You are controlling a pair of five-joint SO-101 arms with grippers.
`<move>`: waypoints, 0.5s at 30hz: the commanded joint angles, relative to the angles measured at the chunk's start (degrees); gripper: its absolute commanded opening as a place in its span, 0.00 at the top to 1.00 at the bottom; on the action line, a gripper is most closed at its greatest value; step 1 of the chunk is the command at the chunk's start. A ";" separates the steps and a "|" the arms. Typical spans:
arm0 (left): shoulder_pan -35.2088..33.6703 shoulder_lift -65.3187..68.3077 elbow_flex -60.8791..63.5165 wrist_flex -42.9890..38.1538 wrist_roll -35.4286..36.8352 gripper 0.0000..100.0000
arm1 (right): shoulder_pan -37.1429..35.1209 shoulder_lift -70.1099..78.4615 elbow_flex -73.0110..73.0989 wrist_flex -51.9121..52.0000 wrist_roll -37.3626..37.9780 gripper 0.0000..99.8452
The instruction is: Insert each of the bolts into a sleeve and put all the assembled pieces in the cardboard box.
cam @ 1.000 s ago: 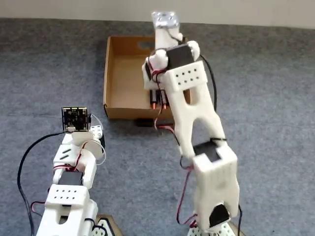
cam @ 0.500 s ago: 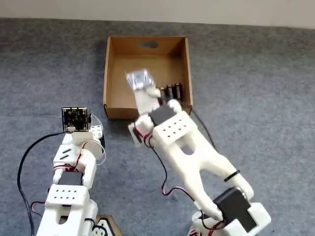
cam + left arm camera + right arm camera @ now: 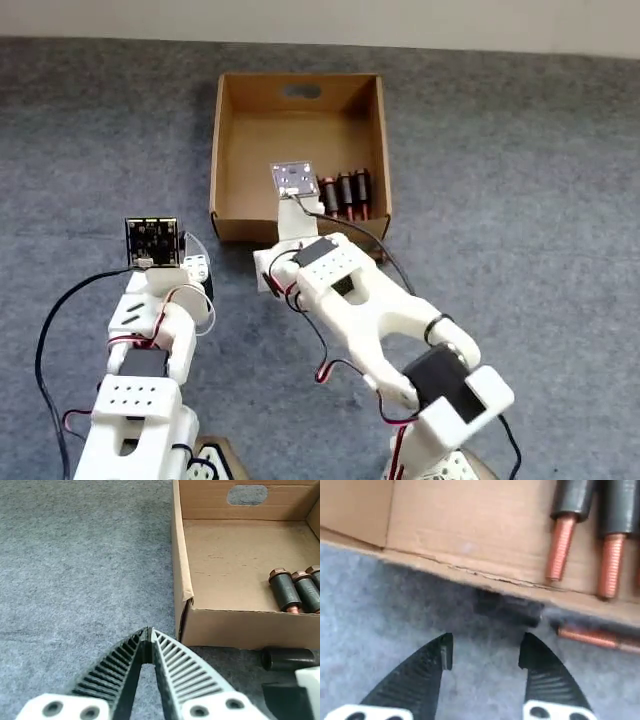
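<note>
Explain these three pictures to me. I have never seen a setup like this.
These are two small white robot arms on a grey carpeted table. The high view looks down from a fixed camera: the left arm is on the left, and the right arm is near the cardboard box. The other two pictures come from a camera on each arm's wrist, looking along its gripper. The box holds three assembled pieces, each a copper bolt in a dark sleeve. Outside, beside the box's front wall, lie a loose sleeve and a loose bolt. The left gripper is shut and empty. The right gripper is open, holds nothing, and points at the loose sleeve.
</note>
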 commanded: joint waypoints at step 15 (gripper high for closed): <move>-0.40 -0.92 -0.31 -1.32 0.35 0.99 | 1.71 1.27 -0.57 -3.65 -0.62 0.73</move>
